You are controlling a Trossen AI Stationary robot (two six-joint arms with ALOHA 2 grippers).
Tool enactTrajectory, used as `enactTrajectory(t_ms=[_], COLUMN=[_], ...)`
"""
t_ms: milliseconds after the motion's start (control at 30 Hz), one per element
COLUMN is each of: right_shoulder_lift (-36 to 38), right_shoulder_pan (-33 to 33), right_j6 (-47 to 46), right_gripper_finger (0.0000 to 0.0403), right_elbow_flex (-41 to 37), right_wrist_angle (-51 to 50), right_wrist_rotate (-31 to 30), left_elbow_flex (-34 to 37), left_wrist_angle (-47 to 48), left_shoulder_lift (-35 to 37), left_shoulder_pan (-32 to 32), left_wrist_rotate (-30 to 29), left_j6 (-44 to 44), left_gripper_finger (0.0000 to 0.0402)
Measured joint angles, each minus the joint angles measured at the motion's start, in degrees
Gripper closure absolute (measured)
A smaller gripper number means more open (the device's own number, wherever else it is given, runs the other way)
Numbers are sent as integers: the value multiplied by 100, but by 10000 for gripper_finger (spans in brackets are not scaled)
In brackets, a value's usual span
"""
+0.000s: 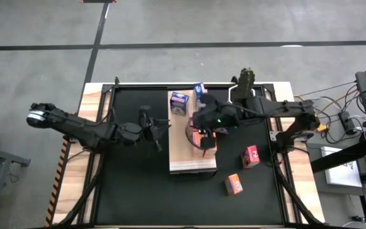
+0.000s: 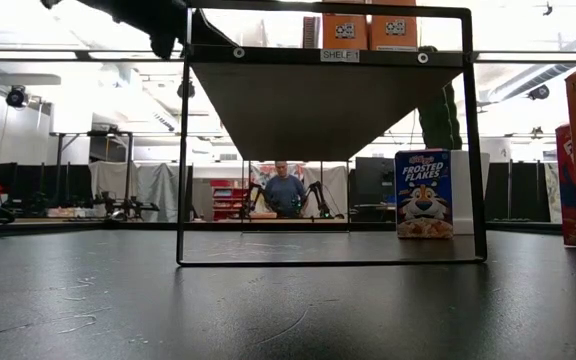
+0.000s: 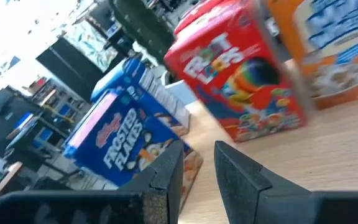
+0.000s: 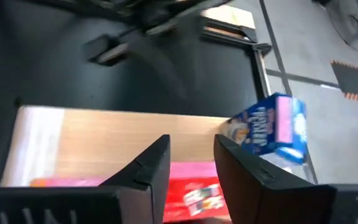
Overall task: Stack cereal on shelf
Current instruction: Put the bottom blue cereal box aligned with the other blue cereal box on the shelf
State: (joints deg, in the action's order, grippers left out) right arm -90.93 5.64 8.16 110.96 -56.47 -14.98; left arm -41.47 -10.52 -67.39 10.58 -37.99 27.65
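Desk [image 1: 138, 191]: nearest to the low camera is its black mat, so we start there; it fills the foreground under both arms.
Shelf [image 1: 183, 137]: we see the long wood board raised on a black frame in the middle of the desk, with a few cereal boxes already on it.
Step in hand: we judge that the right arm is placing a box on the shelf, among those already standing there.
Right gripper [image 1: 203, 135]: it hangs over the middle of the shelf; its fingers [image 4: 151, 165] stand apart above a red box [image 4: 197, 196], so we take it as released.
Left gripper [image 1: 159, 129]: it waits at the shelf's left edge, fingers [image 3: 241, 171] apart and holding nothing, facing a red box and a blue box [image 3: 126, 140].
Cereal left: two boxes lie on the mat right of the shelf, red [image 1: 251, 156] and orange [image 1: 234, 184]; one blue box [image 2: 423, 193] stands behind the frame.
Next move: we think the right arm must keep working over the shelf.
Hidden: the right arm covers the shelf's middle from above, so we cannot count the boxes there. The low camera sees the shelf only from below.
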Motion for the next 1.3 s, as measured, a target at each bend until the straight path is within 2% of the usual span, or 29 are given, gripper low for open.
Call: enactTrajectory(t_ms=[333, 567, 800, 967, 1300], right_shoulder_lift=[1403, 2317, 3135, 3631, 4278], right_shoulder_pan=[359, 504, 513, 513, 510], right_j6=[243, 396, 644, 1027, 1016], right_gripper_finger=[318, 338, 351, 351, 351], right_elbow_flex=[-2523, -4043, -4995, -5685, -6201], right_wrist_angle=[1364, 2681, 3725, 4479, 4835], right_wrist_rotate=[-3, -2, 50, 453, 492], left_elbow_flex=[0, 0, 0, 0, 0], left_wrist_angle=[13, 34, -34, -136, -843], left_shoulder_lift=[-40, -40, -50, -136, -697], left_shoulder_pan=[-822, -1385, -1614, -1905, -2347], left_wrist_rotate=[20, 1169, 1401, 1816, 1955], left_j6=[383, 482, 488, 487, 503], left_gripper_finger=[335, 393, 399, 401, 401])
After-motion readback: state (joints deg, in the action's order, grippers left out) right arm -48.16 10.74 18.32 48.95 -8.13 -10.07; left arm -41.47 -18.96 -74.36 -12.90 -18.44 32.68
